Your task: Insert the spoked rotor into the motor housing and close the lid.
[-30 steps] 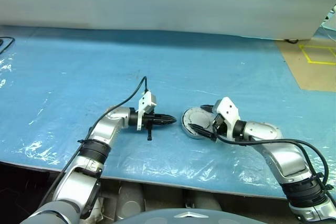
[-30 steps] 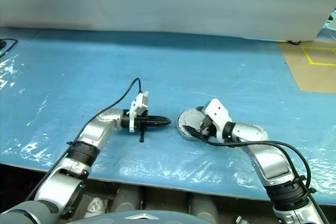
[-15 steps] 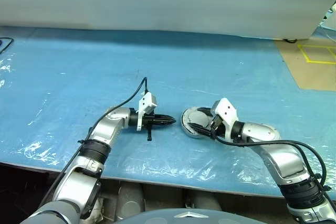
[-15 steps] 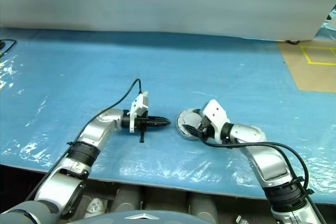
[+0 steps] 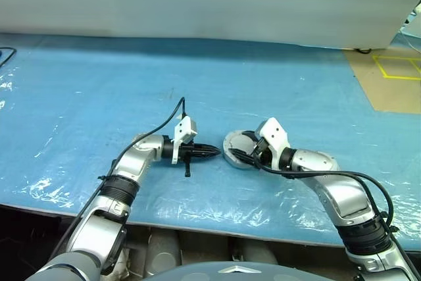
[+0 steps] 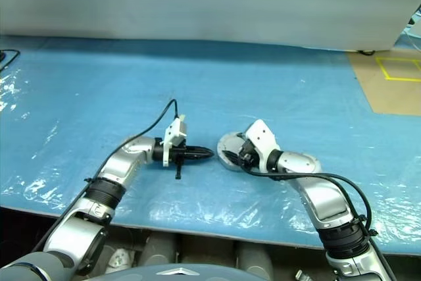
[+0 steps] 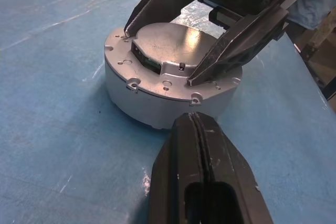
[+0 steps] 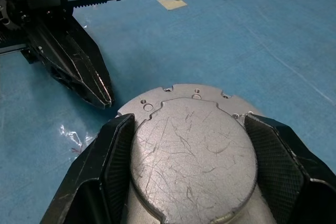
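While the left claw [image 5: 217, 152] sits closed, the right claw [image 8: 184, 145] straddles the lid [image 8: 191, 150]

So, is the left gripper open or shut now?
Shut: the left gripper shows its two black fingers pressed together, empty, pointing at the silver housing.

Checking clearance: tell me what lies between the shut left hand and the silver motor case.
Nothing but bare blue mat between left hand and motor case, seen in the left wrist view.

Motor housing [image 5: 238, 151]: on the table [image 5: 99, 97], near its front edge.
Left gripper [image 5: 214, 152]: just left of the housing.
Right gripper [image 5: 245, 151]: straddling the housing from the right.
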Available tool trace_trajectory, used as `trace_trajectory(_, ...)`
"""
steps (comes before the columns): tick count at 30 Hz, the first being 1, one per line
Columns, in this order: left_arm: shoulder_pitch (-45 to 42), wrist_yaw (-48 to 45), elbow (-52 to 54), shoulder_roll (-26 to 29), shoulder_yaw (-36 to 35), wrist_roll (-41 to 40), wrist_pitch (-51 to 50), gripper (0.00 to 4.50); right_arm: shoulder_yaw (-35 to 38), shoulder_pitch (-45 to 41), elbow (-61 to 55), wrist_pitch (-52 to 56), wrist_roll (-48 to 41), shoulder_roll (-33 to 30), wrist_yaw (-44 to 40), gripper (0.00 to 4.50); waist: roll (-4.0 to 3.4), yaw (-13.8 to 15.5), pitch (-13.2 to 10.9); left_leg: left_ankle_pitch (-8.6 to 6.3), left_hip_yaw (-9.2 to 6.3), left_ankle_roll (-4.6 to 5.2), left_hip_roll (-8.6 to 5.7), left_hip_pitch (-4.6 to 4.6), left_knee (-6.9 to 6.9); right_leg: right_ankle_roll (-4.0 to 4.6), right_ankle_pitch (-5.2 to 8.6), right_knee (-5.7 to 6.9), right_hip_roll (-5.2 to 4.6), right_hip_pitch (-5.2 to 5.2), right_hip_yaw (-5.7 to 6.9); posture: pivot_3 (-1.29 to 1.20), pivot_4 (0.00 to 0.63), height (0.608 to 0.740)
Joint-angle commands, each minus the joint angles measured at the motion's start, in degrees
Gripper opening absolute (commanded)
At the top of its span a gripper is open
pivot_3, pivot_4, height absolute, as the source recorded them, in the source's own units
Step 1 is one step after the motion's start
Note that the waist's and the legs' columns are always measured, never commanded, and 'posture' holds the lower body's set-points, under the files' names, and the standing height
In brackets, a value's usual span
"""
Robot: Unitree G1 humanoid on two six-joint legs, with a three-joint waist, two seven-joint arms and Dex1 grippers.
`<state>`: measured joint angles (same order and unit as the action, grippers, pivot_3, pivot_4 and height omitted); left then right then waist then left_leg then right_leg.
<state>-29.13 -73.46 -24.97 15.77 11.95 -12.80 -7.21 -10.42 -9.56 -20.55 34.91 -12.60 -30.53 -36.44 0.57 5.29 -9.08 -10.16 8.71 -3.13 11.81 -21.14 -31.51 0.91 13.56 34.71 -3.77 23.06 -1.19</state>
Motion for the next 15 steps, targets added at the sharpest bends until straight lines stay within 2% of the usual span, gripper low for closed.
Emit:
trace_trajectory(1, -0.8, 0.0, 0.0, 0.0, 0.0, -0.1, 1.2, 0.0, -1.2, 1.2, 0.6, 0.5, 2.1, -2.0, -0.2, 2.99, 0.0, 0.1, 0.0, 0.0, 0.0, 0.0, 0.0, 0.0, 0.0, 0.0, 0.0, 0.0, 0.0, 0.0, 0.0, 0.0, 0.15, 0.74)
trace_trajectory(7, -1.4, 0.1, -0.7, -0.5, 0.0, 0.0, 1.7, 0.0, -2.1, 1.3, 2.2, -0.2, 4.3, -4.8, -0.9, 2.99, 0.0, 0.3, 0.0, 0.0, 0.0, 0.0, -0.02, 0.0, 0.0, -0.01, 0.0, 0.0, -0.03, -0.03, 0.0, 0.0, 0.15, 0.74)
trace_trajectory(15, -3.5, 2.7, -1.4, -3.6, 0.2, 0.8, 3.6, 0.0, -3.0, 1.4, 2.1, -0.7, 3.7, -4.5, -1.0, 2.99, 0.0, 0.4, 0.0, 0.0, 0.0, 0.0, -0.04, 0.0, -0.01, -0.01, 0.0, -0.01, -0.08, -0.06, 0.02, 0.0, 0.15, 0.74)
